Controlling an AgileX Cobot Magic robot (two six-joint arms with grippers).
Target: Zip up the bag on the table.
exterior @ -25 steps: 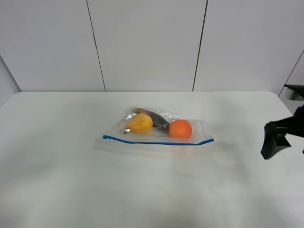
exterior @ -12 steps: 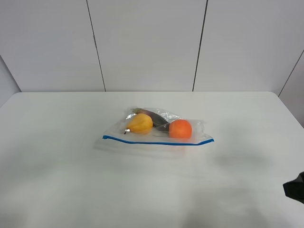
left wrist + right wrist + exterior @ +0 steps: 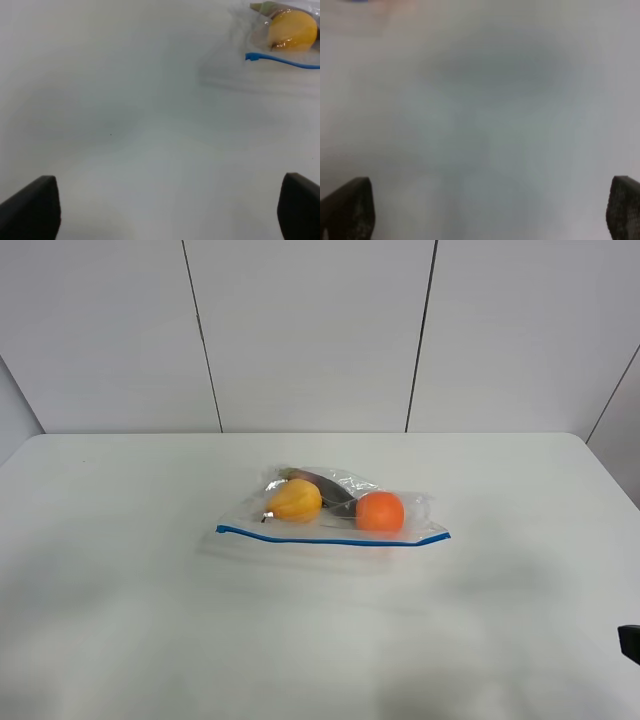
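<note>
The bag (image 3: 335, 512) is clear crinkly plastic and lies flat mid-table (image 3: 130, 620). Its blue zip strip (image 3: 333, 538) runs along the near edge. A yellow pear (image 3: 294, 501), an orange (image 3: 380, 511) and a dark item (image 3: 325, 485) show through it. In the left wrist view the bag's end with the pear (image 3: 292, 30) and the strip's tip (image 3: 252, 56) lie far ahead. My left gripper (image 3: 165, 210) is open and empty over bare table. My right gripper (image 3: 485, 210) is open and empty over bare table, in a blurred view.
A small black part of the right arm (image 3: 630, 643) shows at the table's right edge, low in the exterior view. The left arm is out of that view. A grey panelled wall (image 3: 310, 330) stands behind the table.
The right arm has drawn back from beside the table's right edge, out of the exterior view, leaving only a small black part showing. The bag has not moved.
</note>
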